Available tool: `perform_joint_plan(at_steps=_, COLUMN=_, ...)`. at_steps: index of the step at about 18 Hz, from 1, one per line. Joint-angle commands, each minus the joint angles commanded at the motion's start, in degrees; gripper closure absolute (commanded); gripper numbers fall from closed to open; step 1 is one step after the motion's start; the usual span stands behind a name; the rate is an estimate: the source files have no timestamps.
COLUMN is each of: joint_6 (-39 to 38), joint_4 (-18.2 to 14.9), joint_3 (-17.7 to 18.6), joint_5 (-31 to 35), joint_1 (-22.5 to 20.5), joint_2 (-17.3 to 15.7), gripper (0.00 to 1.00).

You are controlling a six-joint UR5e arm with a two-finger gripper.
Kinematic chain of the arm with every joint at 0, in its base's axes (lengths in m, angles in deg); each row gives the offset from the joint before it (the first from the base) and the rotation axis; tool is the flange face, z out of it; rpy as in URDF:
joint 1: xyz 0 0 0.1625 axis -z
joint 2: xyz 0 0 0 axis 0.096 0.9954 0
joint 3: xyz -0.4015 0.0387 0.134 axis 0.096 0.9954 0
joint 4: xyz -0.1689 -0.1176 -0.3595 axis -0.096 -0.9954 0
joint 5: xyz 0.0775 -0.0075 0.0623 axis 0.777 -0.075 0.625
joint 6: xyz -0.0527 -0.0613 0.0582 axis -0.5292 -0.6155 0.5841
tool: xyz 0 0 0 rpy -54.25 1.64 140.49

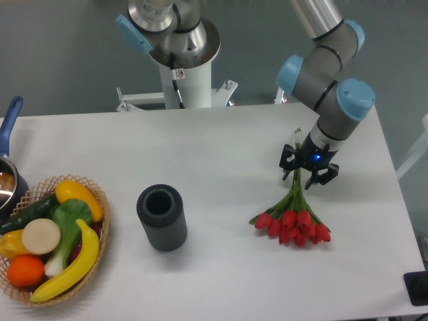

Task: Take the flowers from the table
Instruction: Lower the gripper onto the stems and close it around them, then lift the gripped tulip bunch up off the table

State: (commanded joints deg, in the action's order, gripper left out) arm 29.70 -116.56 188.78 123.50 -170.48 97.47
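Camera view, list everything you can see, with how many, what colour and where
flowers: one bunch, red heads with green stems, right part of the table, lying flat
cylinder: one, dark grey, open top, table centre-left
basket: one, tan wicker, left front, filled with colourful fruit and vegetables
pot: one, blue handle, left edge, partly cut off
table: one, white
second robot base: one, white and silver, behind the table
gripper: one, black, over the stem end
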Motion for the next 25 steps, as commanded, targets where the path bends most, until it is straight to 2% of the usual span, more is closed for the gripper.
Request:
perform_joint_plan(at_steps=2, joint_6=0.0, joint_4=0.0, joint_3=-0.09, joint_5=0.0, joint_1=-0.09, joint_2=0.0, gripper=0.63)
perform_joint_plan(at_steps=4, joint_6=0.0, joint_4=-0.09, joint_3=-0.35, joint_5=-0.09, joint_1=-0.18, joint_2=0.0, gripper=0.64)
perform_joint_plan(at_steps=5, joint_6=0.0, joint_4=-0.26, joint_3=-0.44, joint_5=-0.09, joint_1=-0.18, joint_2=0.0, gripper=0.71)
perform_joint_plan(at_steps=6, joint_6=0.0, joint_4=-0.26, joint_3=-0.44, joint_5=-0.17, joint_1=-0.18, joint_2=0.0, gripper=0.72)
perform_joint_plan(at_steps=18, joint_6=-0.09, joint_4=-0.26, joint_3=-0.35, joint_5=-0.18, joint_1=-0.35, joint_2=-0.88, gripper=0.76)
perform_joint_plan(at_steps=25, joint_6=-0.17, joint_4=-1.23, joint_3=-0.7, joint_5=-0.53, joint_1=-0.7, joint_2=-5.44, gripper=0.76)
